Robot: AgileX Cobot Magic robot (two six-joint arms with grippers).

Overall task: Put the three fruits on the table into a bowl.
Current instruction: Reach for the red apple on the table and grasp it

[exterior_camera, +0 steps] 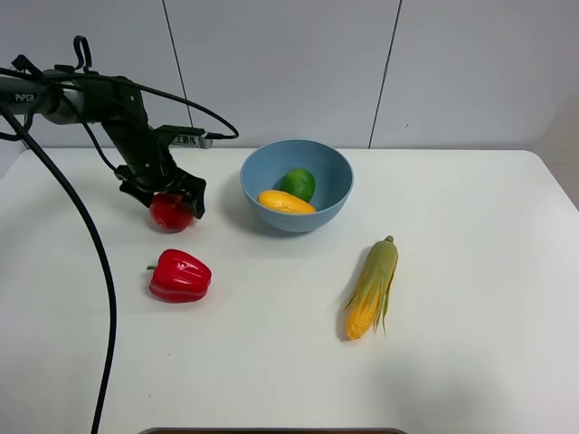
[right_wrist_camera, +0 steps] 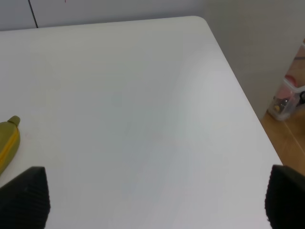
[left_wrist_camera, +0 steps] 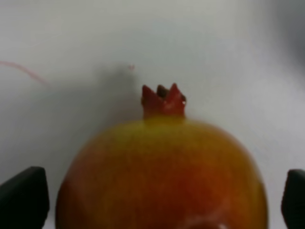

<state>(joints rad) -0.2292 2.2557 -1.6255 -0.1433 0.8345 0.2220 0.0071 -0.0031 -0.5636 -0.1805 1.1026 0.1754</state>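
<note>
My left gripper straddles the red fruit, fingers spread either side; contact unclear. Right gripper spread, fingertips cropped.

High camera: I'm looking down from in front of the table toward the back wall, far enough off to be taking in nearly the whole tabletop, the bowl and the corn.
Left wrist camera: I'm peering out between the left gripper fingers, pressed very close to the red fruit, which is filling the near half of the picture with the white table behind it.
Right wrist camera: I'm looking down from higher up, over the right gripper, at bare table and its rounded far corner.
Shared with high camera, left wrist: I'm seeing the same red fruit.
Shared with high camera, right wrist: I'm catching the corn's tip.
</note>
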